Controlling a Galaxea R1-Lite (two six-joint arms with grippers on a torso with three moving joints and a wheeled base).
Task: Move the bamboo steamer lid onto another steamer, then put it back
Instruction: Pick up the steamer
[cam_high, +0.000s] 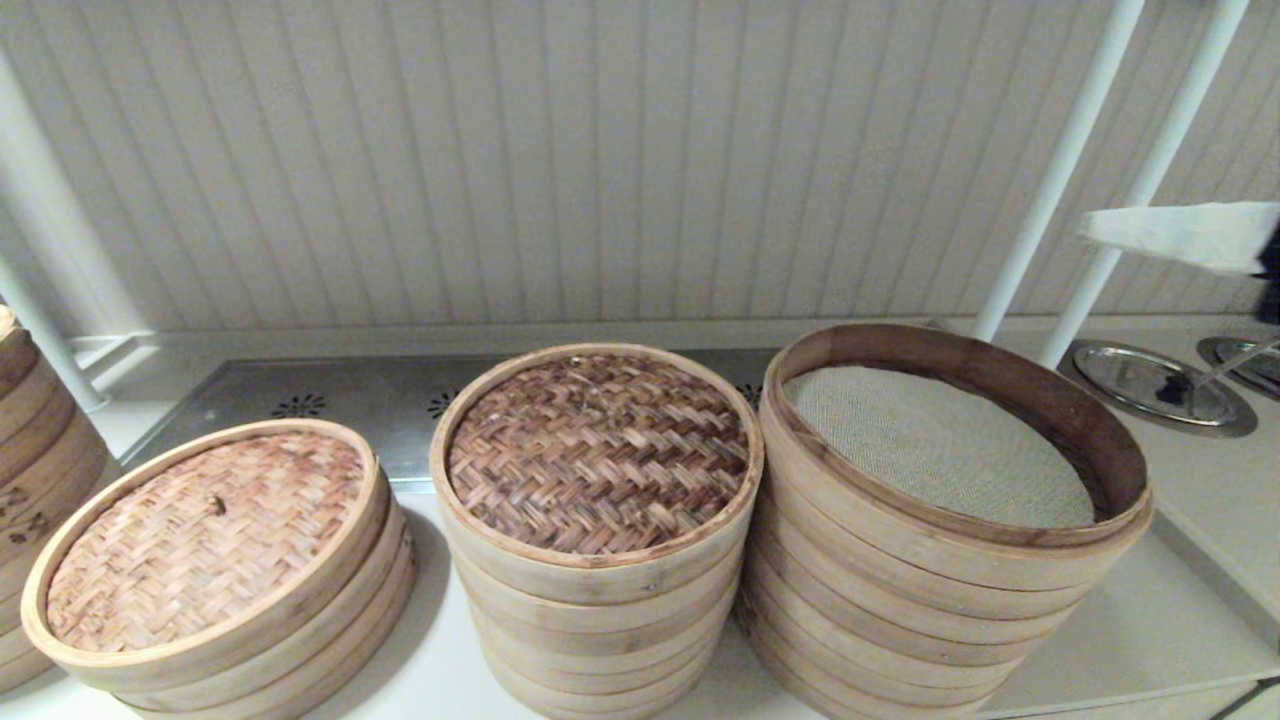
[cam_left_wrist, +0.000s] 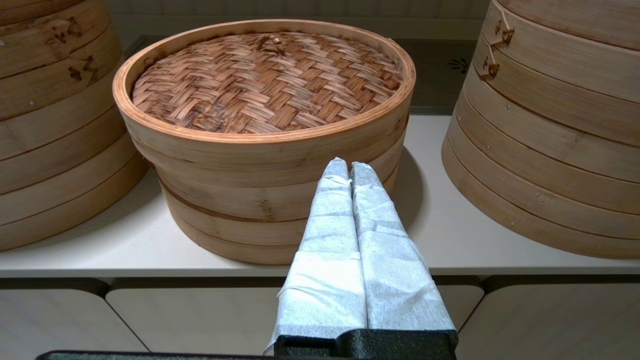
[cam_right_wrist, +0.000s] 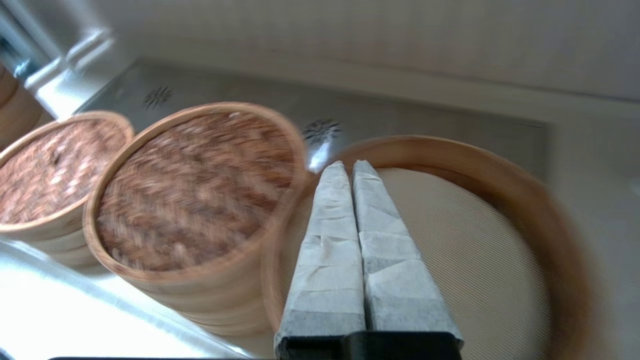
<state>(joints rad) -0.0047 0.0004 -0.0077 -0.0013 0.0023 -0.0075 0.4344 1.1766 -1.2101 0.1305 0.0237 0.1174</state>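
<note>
The bamboo steamer lid (cam_high: 598, 452), dark brown herringbone weave in a pale rim, lies on the narrower middle stack (cam_high: 600, 620); the right wrist view shows it too (cam_right_wrist: 195, 190). To its right stands another steamer (cam_high: 950, 560), the widest stack, uncovered, with beige mesh cloth (cam_high: 930, 450) inside. My right gripper (cam_high: 1095, 228) hangs shut and empty high above that stack's far right side; in its own view the gripper (cam_right_wrist: 348, 167) hovers over the mesh (cam_right_wrist: 450, 250). My left gripper (cam_left_wrist: 348, 165) is shut, empty, low in front of the counter edge.
A low stack with a paler knobbed lid (cam_high: 205, 540) (cam_left_wrist: 265, 80) sits at the left, directly ahead of the left gripper. Another tall stack (cam_high: 40, 440) stands at the far left. White poles (cam_high: 1060, 170), metal discs (cam_high: 1150, 385) and a steel tray (cam_high: 370, 400) lie behind.
</note>
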